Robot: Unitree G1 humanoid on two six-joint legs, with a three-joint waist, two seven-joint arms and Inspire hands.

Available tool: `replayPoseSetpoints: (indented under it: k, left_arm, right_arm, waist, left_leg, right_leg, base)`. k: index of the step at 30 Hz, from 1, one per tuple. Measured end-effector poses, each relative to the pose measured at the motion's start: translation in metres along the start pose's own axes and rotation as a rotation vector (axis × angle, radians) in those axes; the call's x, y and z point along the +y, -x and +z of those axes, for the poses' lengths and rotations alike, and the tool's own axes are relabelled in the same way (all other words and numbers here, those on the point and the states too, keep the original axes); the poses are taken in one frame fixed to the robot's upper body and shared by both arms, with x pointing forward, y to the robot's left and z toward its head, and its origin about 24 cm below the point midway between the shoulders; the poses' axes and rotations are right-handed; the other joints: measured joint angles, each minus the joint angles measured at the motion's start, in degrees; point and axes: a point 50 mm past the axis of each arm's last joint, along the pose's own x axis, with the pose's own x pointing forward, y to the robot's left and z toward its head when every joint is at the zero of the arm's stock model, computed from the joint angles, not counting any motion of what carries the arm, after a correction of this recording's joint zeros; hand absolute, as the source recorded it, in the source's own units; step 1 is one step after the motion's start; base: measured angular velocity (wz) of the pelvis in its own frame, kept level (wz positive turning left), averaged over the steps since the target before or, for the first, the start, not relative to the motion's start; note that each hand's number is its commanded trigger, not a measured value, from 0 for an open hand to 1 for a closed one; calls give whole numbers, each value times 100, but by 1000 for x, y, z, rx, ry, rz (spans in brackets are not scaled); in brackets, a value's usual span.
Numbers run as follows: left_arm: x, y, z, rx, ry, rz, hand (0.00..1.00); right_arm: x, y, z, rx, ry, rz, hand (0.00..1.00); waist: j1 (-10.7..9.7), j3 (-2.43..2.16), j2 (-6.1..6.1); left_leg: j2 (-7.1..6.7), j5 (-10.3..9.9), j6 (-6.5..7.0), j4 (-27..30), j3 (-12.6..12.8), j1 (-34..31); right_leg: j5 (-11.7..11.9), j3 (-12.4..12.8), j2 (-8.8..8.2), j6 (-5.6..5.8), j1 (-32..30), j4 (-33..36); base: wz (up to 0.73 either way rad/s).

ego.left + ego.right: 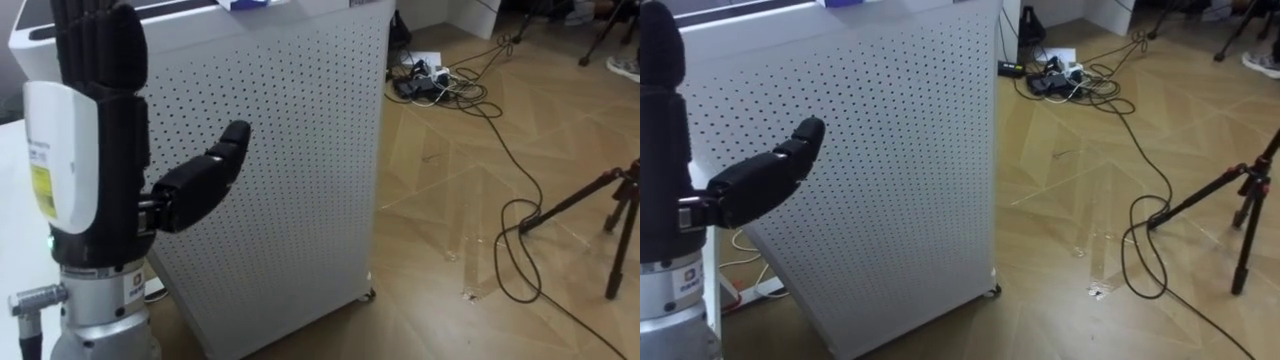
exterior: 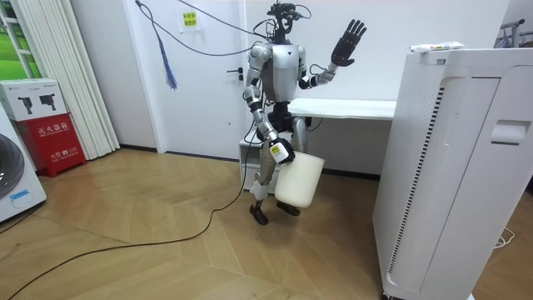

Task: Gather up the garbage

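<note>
Left hand (image 1: 95,160) at 9 o'clock, ribbed black fingers straight, thumb spread, before a boxy white perforated cabinet (image 1: 290,150), right hand (image 2: 280,152) clasping the rim of a smooth white tapered bin (image 2: 300,179) at thigh, tangled cables (image 1: 432,78) at 1 o'clock.

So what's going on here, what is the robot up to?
The robot stands by a white table, carrying a white bin low at its side in its right hand. Its left hand is raised and open, holding nothing, in front of a tall white perforated cabinet. No garbage has been picked up in that hand yet.
</note>
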Motion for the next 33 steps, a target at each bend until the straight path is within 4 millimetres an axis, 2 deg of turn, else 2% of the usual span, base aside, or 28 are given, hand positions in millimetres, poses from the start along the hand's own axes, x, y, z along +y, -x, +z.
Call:
replayPoseSetpoints:
  k: [10, 13, 15, 19, 22, 28, 33]
  left_arm:
    - [-2, -5, 0, -2, -28, 2, 0]
    - [-2, -10, 0, -22, -53, 0, 0]
    - [-3, -10, -1, -15, -61, -17, 0]
    - [-6, -8, -3, -13, -79, -44, 0]
    - [-7, -9, -5, 0, -95, -70, 0]
    - [-16, -36, -31, -11, -213, -114, 0]
    - [-18, -41, -48, 53, -248, -153, 0]
  right_arm:
    - [3, -1, 1, 1, 19, 21, 100]
    - [3, -1, 3, -6, 55, 26, 100]
    - [3, -1, 5, -10, 81, 26, 100]
    - [1, -1, 7, -17, 113, 28, 100]
    - [-2, 0, 8, -18, 129, 36, 100]
    - [-6, 1, 7, 16, 158, 40, 100]
    - [-12, 5, 0, 73, 199, 45, 100]
  waist:
    - [-3, 0, -7]
    - [-10, 16, 19]
    - [-38, 57, 68]
    - [-92, 75, 137]
    - [-170, 65, 222]
    - [-180, 29, 377]
    - [-180, -28, 473]
  left_leg:
    - [-7, 4, -4, -24, 1, 7]
    - [-18, 4, -4, -24, -1, 32]
    - [-17, 3, -4, -35, -3, 89]
    - [-6, 4, -4, -44, 2, 96]
    - [-14, 3, -4, -51, 9, 93]
    - [-32, 3, -4, -52, 73, 91]
    - [-28, 4, -4, -149, 183, 237]
  right_leg:
    - [0, 10, -16, 0, 40, -81]
    - [0, 9, -16, 0, 69, -85]
    - [0, 20, -20, 0, 121, -86]
    - [0, 32, -19, 0, 120, -85]
    - [0, 46, -26, 0, 110, -80]
    - [0, 221, -14, 0, 87, -68]
    - [0, 370, -28, 0, 125, -65]
  base:
    - [0]
    - [0]
    - [0]
    - [0]
    - [0]
    - [-4]
    - [-12]
